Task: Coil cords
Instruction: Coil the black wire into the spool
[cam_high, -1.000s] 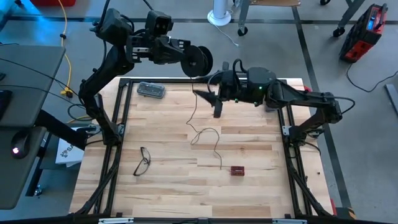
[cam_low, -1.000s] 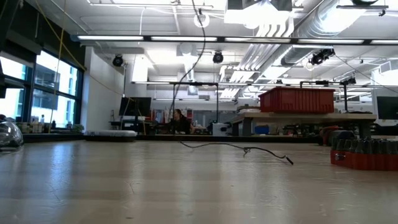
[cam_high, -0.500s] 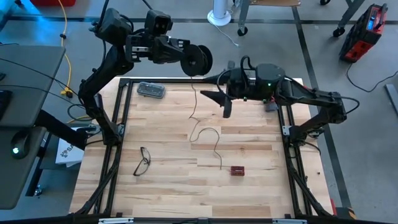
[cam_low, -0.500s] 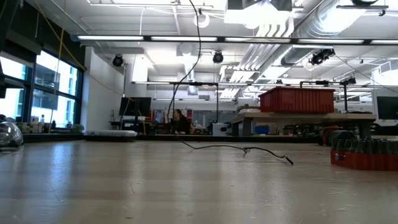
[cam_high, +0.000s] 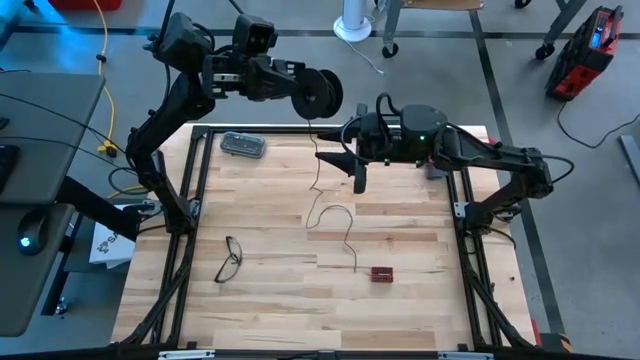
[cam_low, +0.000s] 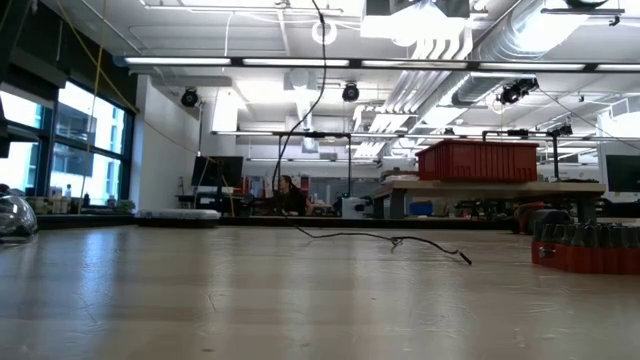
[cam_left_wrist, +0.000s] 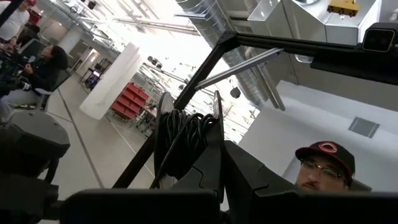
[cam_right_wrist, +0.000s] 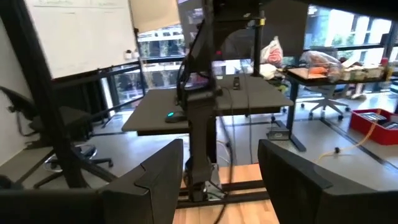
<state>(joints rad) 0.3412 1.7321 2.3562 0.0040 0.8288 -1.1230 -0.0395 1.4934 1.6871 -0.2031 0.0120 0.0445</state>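
1. High view: the pale wooden table (cam_high: 270, 290) sits in a black frame on a grey floor. The left gripper (cam_high: 300, 92) hangs above the far edge, clamped on the round black reel (cam_high: 318, 96). From the reel the thin dark wire (cam_high: 330, 215) drops to the boards and loops toward a small red block (cam_high: 381, 273). The right gripper (cam_high: 352, 165) hovers over the far middle with its fingers spread, holding nothing, just beside the hanging wire. Eyeglasses (cam_high: 229, 258) lie near the left edge, a clear case (cam_high: 243, 145) at the far left corner. The near half of the table is mostly bare boards.
2. Low view: the wire (cam_low: 385, 239) lies slack on the wood and rises out of the top of the picture. A red tray (cam_low: 585, 250) stands at the right edge. Beyond is a workshop with benches, a red crate (cam_low: 477, 160) and windows at left.
3. Left wrist view: the reel (cam_left_wrist: 186, 140), wound with wire, sits gripped between the fingers; a person in a cap (cam_left_wrist: 324, 165) is close by.
4. Right wrist view: the parted fingers (cam_right_wrist: 155, 171) frame a dark desk (cam_right_wrist: 211, 102) and chairs.
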